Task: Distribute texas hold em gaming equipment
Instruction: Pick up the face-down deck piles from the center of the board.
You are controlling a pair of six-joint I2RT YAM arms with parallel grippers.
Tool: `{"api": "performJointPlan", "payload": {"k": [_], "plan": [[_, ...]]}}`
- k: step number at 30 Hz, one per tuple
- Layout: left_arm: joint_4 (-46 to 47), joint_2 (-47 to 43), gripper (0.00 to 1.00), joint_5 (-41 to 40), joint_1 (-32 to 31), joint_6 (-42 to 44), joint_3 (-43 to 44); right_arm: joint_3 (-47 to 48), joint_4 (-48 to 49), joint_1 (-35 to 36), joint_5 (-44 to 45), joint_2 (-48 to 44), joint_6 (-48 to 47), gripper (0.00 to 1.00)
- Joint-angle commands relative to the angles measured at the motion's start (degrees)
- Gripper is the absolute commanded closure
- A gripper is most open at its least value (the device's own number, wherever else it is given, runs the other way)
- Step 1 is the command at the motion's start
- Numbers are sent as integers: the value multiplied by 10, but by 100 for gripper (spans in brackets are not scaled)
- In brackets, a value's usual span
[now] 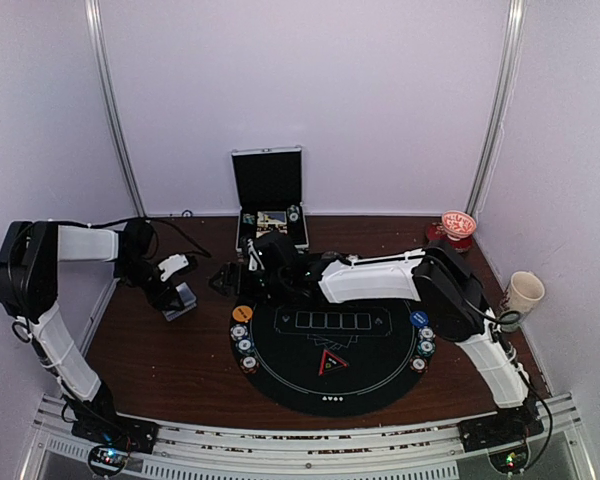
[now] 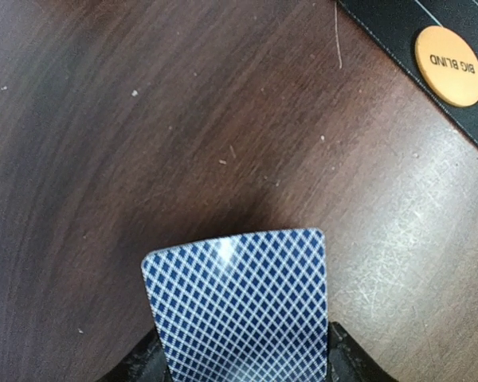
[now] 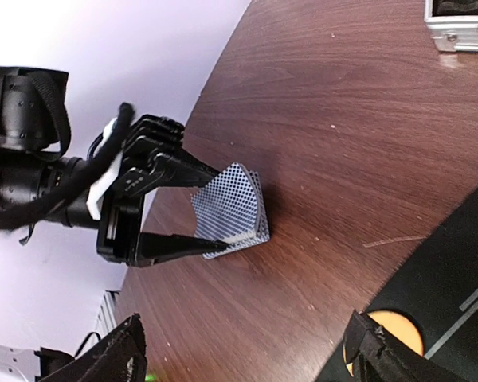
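Note:
A stack of blue-diamond-backed playing cards (image 2: 239,302) is pinched edge to edge in my left gripper (image 2: 243,362), and its lower corner rests on the brown table. In the right wrist view the cards (image 3: 231,199) stand tilted between the left gripper's black fingers (image 3: 175,243). My right gripper (image 3: 243,354) hangs open a short way right of them, holding nothing. An orange "BIG BLIND" disc (image 2: 448,65) lies on the black mat's (image 1: 330,375) left edge, and a blue disc (image 1: 418,318) lies on its right edge. Striped chips (image 1: 243,345) sit beside each disc.
The open silver case (image 1: 270,200) stands at the back of the table, with more pieces in its tray. A red-patterned bowl (image 1: 458,226) and a paper cup (image 1: 523,292) sit at the right side. The right arm (image 1: 370,280) stretches leftward over the mat's far edge.

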Motion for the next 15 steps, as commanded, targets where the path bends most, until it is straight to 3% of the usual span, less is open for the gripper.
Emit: {"api": "performJointPlan", "payload": {"k": [1, 15], "plan": [[1, -32, 48, 22, -2, -2, -4, 50, 56, -9, -28, 46, 55, 14], [-3, -70, 48, 93, -9, 4, -26, 110, 141, -18, -64, 131, 137, 18]]}}
